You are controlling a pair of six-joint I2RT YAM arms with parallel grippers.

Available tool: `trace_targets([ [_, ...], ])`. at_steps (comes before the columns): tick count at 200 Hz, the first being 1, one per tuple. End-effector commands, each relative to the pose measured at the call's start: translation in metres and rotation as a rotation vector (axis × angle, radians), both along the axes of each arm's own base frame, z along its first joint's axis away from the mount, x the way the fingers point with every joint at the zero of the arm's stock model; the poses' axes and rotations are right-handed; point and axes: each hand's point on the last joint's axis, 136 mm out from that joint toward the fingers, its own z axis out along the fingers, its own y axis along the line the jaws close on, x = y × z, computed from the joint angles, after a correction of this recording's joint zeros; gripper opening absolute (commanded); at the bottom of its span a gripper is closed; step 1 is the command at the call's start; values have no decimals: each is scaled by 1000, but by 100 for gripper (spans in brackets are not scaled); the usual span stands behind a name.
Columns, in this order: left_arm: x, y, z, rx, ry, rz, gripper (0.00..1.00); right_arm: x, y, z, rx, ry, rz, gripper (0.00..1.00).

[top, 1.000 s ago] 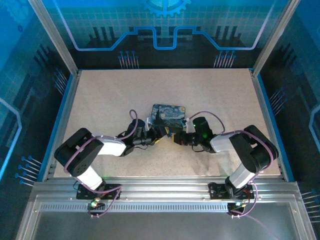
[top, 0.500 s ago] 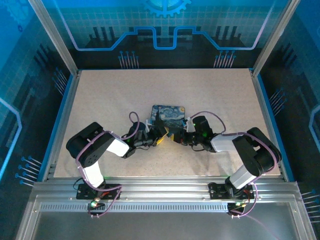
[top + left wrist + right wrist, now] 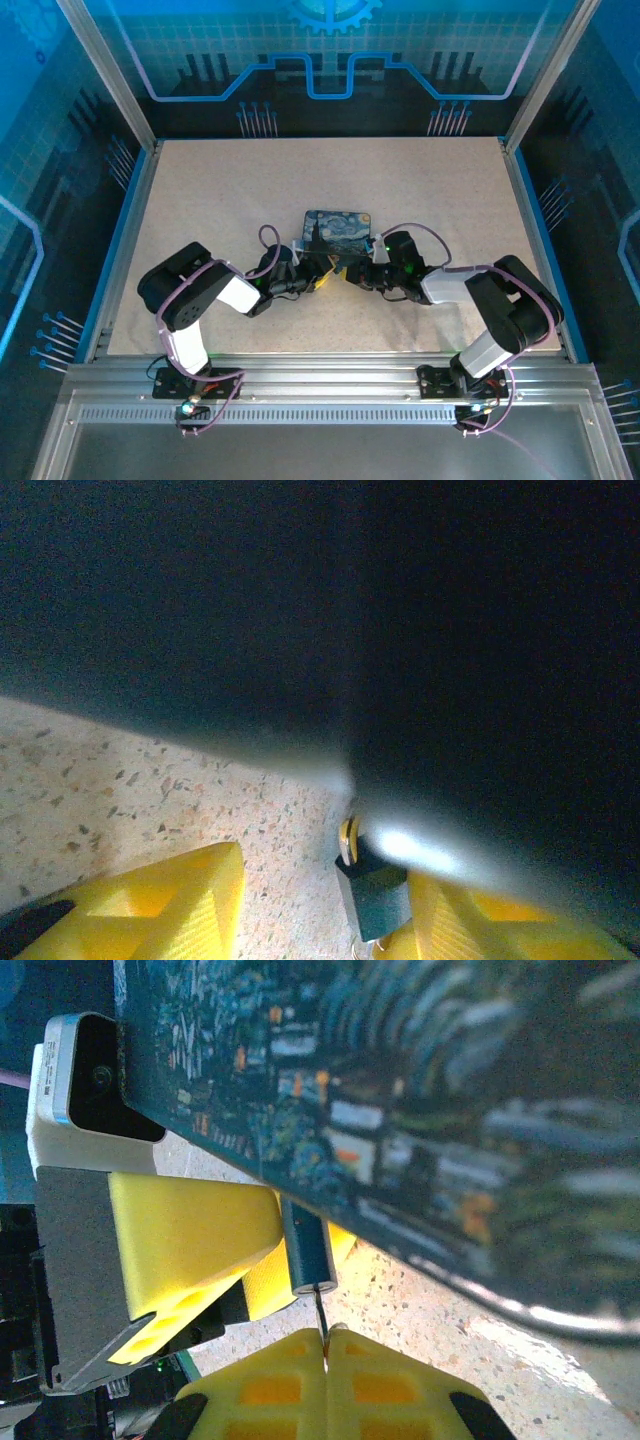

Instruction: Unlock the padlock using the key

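Observation:
The padlock is a small dark block hanging at the near edge of the starry-print tin box. My right gripper is shut on the key, a thin dark blade. The blade's tip touches the padlock's bottom face. My left gripper is open around the padlock. The right yellow finger lies against the padlock, and the left finger stands apart from it. In the top view both grippers, left and right, meet just in front of the tin box.
The speckled beige table stretches wide behind and to both sides of the tin box. Blue rails border the left and right edges. The left wrist camera housing sits close beside the box in the right wrist view.
The left arm has folded, its elbow drawing in toward the box, and its jaws have narrowed around the padlock. The right gripper has held its place with the key.

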Motion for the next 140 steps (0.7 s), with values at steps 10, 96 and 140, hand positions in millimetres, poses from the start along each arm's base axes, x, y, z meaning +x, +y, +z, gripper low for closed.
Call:
trace_targets([
  [10, 4, -11, 8, -32, -23, -9, 45, -2, 16, 20, 57, -4, 16, 0],
  [96, 5, -15, 12, -39, -25, -11, 40, -3, 26, 22, 96, 37, -25, 0],
  [140, 5, -16, 13, -40, -27, -11, 31, -4, 28, 21, 95, 53, -39, 0],
])
